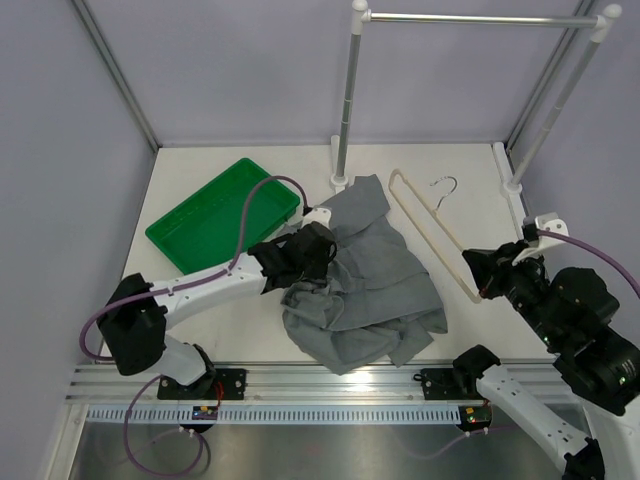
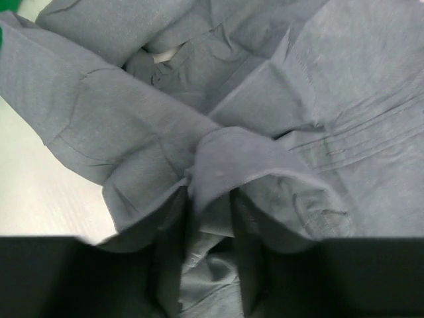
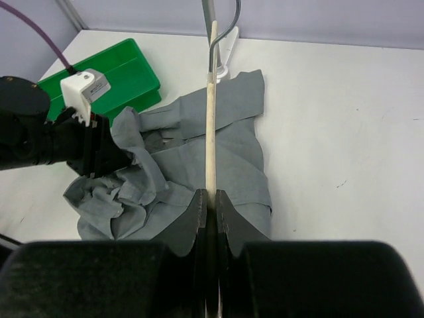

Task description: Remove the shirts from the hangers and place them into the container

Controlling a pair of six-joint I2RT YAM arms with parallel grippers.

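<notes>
You are looking at a white surface [image 1: 470, 180] walled in pale lilac, with a silver rail [image 1: 470, 18] on two posts spanning the far side from 12 to 2 o'clock. The grey shirt [image 1: 370, 280] lies crumpled in a heap at the centre of the surface, one flap reaching toward 12 o'clock and the nearer post's foot. It is off the hanger and outside the container. The green tray [image 1: 195, 225] sits at 10 o'clock from the shirt, its near corner just beside the cloth, with nothing lying in it but the left arm's purple cable crossing above. Your left gripper [image 2: 211, 218] is down on the shirt's 9 o'clock edge. Its jaws stand a little apart with a raised fold of cloth between them, and you cannot tell whether they press on that fold or merely flank it. Your right gripper [image 3: 211, 199] is at 3 o'clock from the shirt, jaws pressed together on the lower end of the cream hanger [image 3: 211, 112]. The hanger stretches away toward 11 o'clock, clear of the shirt, its wire hook [image 1: 445, 190] midway along its right side.
</notes>
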